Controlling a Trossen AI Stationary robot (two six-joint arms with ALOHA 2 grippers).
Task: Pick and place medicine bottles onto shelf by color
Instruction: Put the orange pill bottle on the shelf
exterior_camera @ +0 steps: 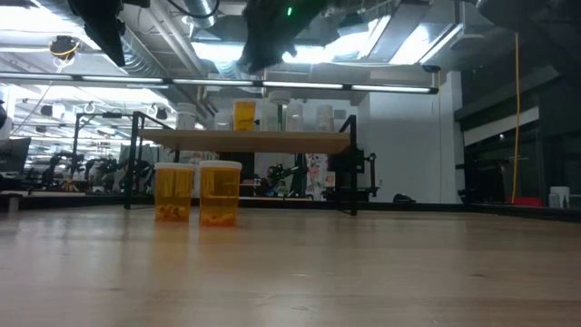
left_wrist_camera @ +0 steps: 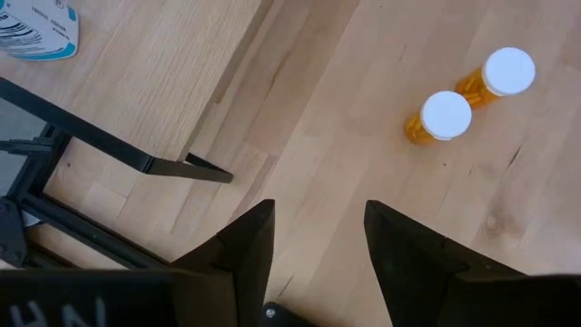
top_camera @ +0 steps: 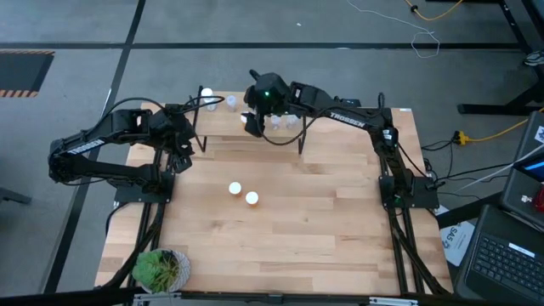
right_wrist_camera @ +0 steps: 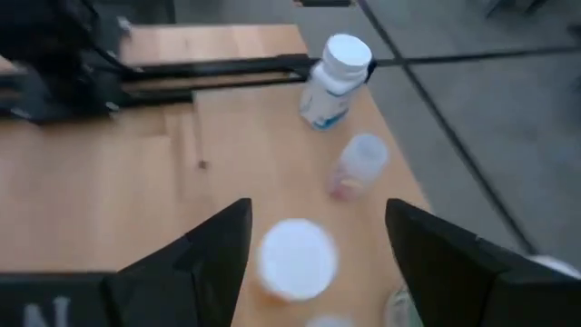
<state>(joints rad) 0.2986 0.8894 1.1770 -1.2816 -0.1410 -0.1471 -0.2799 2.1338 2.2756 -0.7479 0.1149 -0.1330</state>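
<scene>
With the orange bottle [right_wrist_camera: 295, 259] standing on the shelf [right_wrist_camera: 182, 195] between the right gripper [right_wrist_camera: 313, 259]'s wide jaws, lift straight up; left gripper [left_wrist_camera: 313, 236] waits, jaws apart.

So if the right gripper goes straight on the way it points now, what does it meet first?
Most likely the white-capped orange bottle on the shelf: it sits between the open fingers of the right gripper. How far ahead is unclear.

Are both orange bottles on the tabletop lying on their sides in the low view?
No, the two orange bottles stand upright side by side on the table, in front of the shelf.
</scene>
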